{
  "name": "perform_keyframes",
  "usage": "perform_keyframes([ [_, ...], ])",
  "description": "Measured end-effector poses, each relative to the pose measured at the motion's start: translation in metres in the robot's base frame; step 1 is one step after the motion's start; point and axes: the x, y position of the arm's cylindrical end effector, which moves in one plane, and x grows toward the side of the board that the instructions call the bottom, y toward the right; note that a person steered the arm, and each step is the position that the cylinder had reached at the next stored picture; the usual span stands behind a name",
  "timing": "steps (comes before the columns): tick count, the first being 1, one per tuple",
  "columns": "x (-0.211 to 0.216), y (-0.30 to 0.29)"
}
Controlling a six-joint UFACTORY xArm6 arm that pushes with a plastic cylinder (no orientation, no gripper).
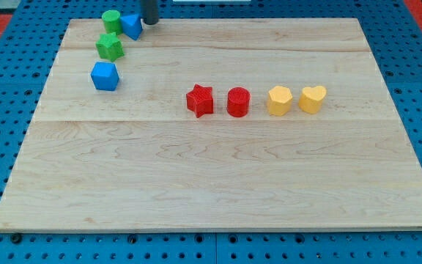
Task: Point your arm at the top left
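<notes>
My tip (150,22) touches down at the top edge of the wooden board (218,183), left of centre, just right of a blue triangular block (131,26). A green cylinder (110,20) sits left of that blue block. A green star block (110,47) lies below them, and a blue cube-like block (104,75) lies below that. Only the lower end of the rod shows; the rest is cut off by the view's top.
In the middle of the board stands a row: a red star (200,100), a red cylinder (238,102), a yellow block (279,100) and a yellow heart (313,98). A blue pegboard (6,95) surrounds the board.
</notes>
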Motion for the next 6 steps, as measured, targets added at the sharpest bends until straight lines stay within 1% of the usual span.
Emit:
perform_keyframes([
  [1,0.0,-0.026],
  [2,0.021,-0.028],
  [3,0.027,-0.01],
  [4,0.045,0.011],
  [5,0.051,0.017],
  [6,0.122,0.077],
])
